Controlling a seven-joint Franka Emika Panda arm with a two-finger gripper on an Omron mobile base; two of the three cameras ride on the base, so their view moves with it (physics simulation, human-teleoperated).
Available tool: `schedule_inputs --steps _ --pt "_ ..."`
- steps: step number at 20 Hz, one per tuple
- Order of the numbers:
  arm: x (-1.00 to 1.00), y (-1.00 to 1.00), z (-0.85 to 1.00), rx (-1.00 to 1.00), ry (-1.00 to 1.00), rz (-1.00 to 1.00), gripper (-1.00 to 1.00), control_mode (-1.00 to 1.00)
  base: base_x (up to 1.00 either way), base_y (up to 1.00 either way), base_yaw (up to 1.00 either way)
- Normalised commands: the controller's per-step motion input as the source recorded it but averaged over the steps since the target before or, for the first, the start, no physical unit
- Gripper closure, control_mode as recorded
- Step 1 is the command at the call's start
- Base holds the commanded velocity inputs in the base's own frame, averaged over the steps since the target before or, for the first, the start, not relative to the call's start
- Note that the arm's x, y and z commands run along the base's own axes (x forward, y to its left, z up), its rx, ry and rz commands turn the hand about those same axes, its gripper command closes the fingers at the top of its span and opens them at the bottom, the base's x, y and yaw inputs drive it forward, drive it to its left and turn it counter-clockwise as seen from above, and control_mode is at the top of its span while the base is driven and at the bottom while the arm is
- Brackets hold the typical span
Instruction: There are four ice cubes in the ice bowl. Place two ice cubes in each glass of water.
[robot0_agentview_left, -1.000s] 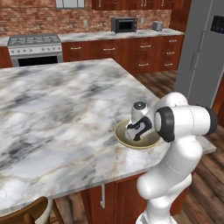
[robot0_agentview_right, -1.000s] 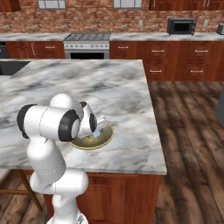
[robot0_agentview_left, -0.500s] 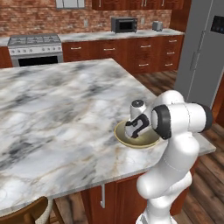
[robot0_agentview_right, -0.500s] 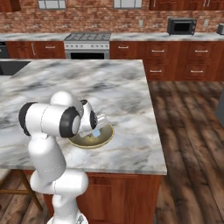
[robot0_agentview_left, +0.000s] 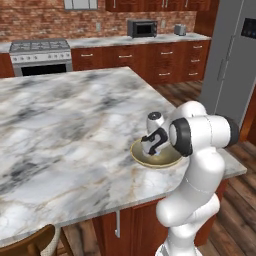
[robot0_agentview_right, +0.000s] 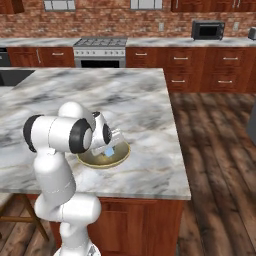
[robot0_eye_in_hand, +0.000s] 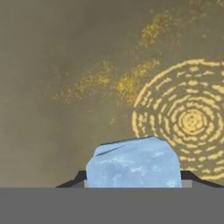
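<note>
Change: gripper (robot0_eye_in_hand: 133, 183) down in the ice bowl (robot0_agentview_left: 137, 154); its jaws, wide a second ago, have drawn in and now sit against both sides of one ice cube (robot0_eye_in_hand: 133, 164).
Meaning: late pick looks secured but not lifted; its placing is still ahead.
Claw: clamped on the cube.
Cube: pale blue, cloudy, translucent, blocky, edges softened.
Location: low inside the bowl, near the island's near edge; seen as a blue speck (robot0_agentview_right: 108, 151) under the hand.
Bowl: yellowish-tan, spiral-speckled floor.
</note>
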Motion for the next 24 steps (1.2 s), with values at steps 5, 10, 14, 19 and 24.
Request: schedule_inputs --steps 5,10,14,19,24 --pt "-0.07 -0.15 -0.28 0.0 0.0 0.0 1.0 -1.0 0.0 0.0 0.0" --pt "-0.51 -0.28 0.02 0.02 -0.09 0.0 1.0 -1.0 0.0 0.0 0.0" --pt "-0.66 -0.23 0.49 0.09 -0.26 0.0 1.0 -1.0 0.0 0.0 0.0" --pt "-0.64 -0.1 0.96 0.17 -0.24 0.0 1.0 -1.0 0.0 0.0 0.0" --pt "-0.73 0.0 1.0 0.18 -0.05 0.0 1.0 -1.0 0.0 0.0 0.0"
